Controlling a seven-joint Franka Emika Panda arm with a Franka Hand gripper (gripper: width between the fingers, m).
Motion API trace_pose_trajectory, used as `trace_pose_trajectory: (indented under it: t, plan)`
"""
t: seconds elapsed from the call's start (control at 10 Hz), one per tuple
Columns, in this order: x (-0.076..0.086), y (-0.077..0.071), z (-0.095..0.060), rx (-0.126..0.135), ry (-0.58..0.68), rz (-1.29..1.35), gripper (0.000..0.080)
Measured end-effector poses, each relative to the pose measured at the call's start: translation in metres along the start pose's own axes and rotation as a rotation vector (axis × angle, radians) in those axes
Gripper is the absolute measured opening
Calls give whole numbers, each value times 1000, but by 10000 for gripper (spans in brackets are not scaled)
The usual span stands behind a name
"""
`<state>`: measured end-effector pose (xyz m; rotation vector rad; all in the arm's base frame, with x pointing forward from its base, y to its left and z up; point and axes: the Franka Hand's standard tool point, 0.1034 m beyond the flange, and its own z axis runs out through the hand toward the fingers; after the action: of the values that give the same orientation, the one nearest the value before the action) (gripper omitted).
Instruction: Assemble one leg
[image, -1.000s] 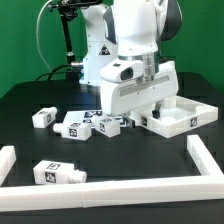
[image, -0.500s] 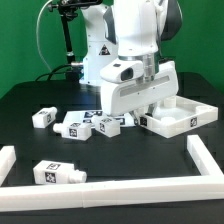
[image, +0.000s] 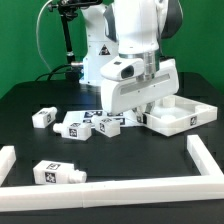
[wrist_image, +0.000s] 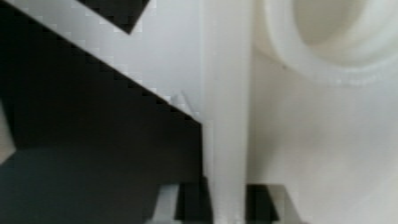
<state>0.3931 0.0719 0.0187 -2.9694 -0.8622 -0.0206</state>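
Nothing on the surface (image: 150, 155) has stirred in the last second, not even the panel (image: 185, 113). Its end toward the exterior view's right edge sits as before, and it is lying flat. The arm's hand, low over the panel's near side, has not shifted either; only its fingers have closed.

The wrist view explains why. A thin white wall of the panel (wrist_image: 224, 120) runs straight down between the dark fingers (wrist_image: 265, 205), which look closed to a narrow gap and clamped on that wall. The picture is blurred, so actual contact is a judgement, though the fingers stopping at a narrow gap supports it.

No leg is in hand. The nearest leg (image: 108, 124) lies near the middle of the surface, just off the panel's corner on the exterior view's left. Two more legs (image: 72, 127) (image: 42, 117) trail away toward that left edge. A fourth leg (image: 55, 172) lies apart near the front left corner, just behind the white rail (image: 120, 188) along the front edge.

My reading is that the panel is to be repositioned first — probably to give access to a corner hole — and the leg work proper has not yet begun.
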Motion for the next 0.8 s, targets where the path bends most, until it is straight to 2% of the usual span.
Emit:
trace_pose_trajectory:
  t: [0.1, 0.2, 0.3, 0.4, 0.5, 0.8]
  plan:
    - [1, 6, -22, 9, -33, 6, 48]
    - [8, 24, -52, 2, -30, 13, 48]
    - [14, 42, -74, 3, -30, 47, 48]
    - [16, 54, -86, 27, -54, 87, 49]
    - [22, 59, -91, 27, -53, 98, 49]
    - [18, 56, -86, 31, -61, 98, 49]
